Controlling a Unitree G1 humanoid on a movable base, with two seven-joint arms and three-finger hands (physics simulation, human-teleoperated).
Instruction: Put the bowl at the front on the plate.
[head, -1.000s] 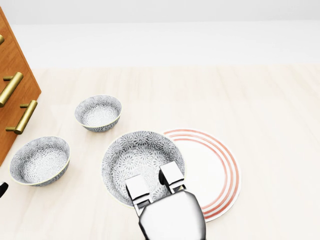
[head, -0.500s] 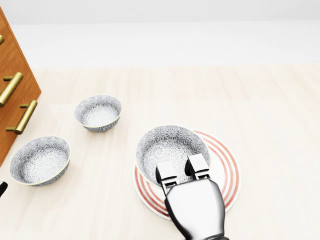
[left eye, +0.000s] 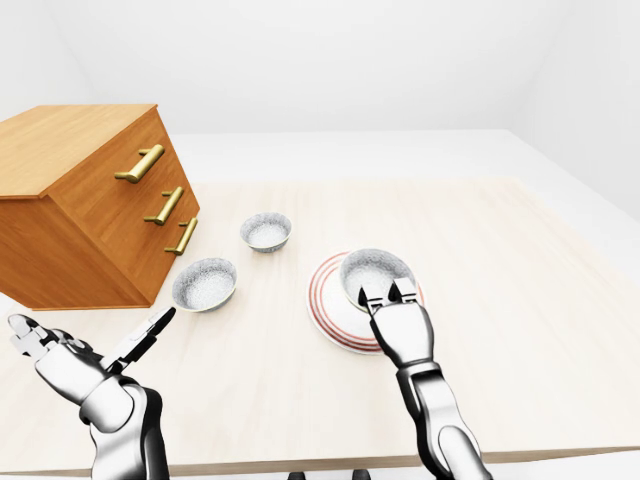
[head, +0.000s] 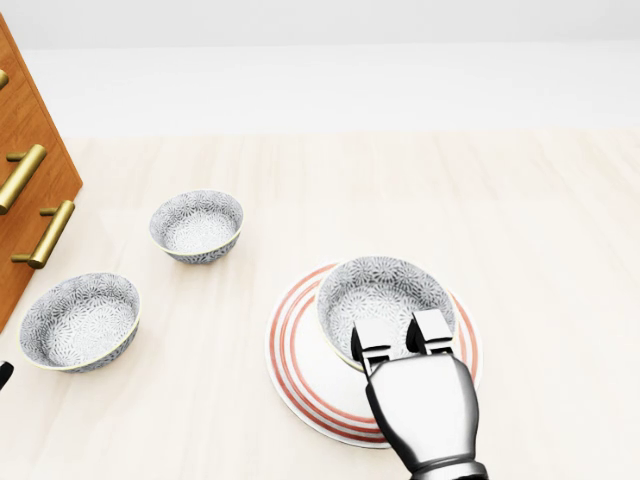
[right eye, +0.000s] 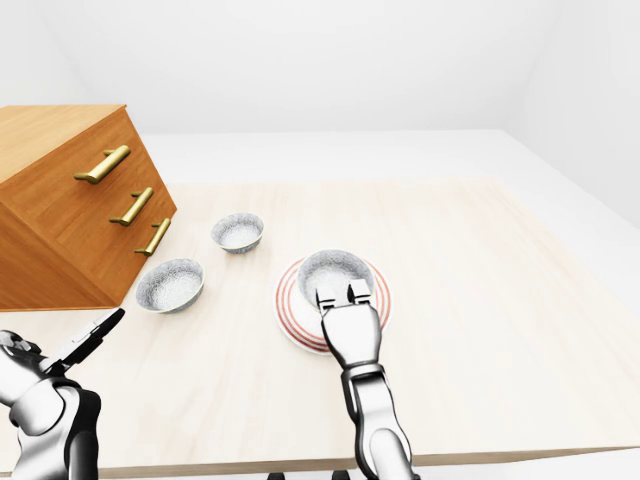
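The bowl (head: 385, 295) sits on the plate (head: 300, 385), off toward its 1 o'clock side. The right hand (head: 420, 400) has its fingers (head: 372, 350) clamped on the rim at 6 o'clock, and the left hand (left eye: 70, 355) is idle with fingers spread. Big risk imo: pulling away before fully letting go would tip it or drag it off.

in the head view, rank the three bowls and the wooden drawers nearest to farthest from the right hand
1. gripped bowl: on the plate, its rim under the right hand fingers.
2. small bowl: up and to the left.
3. left bowl: near the left edge.
4. wooden drawers: at the far left edge.
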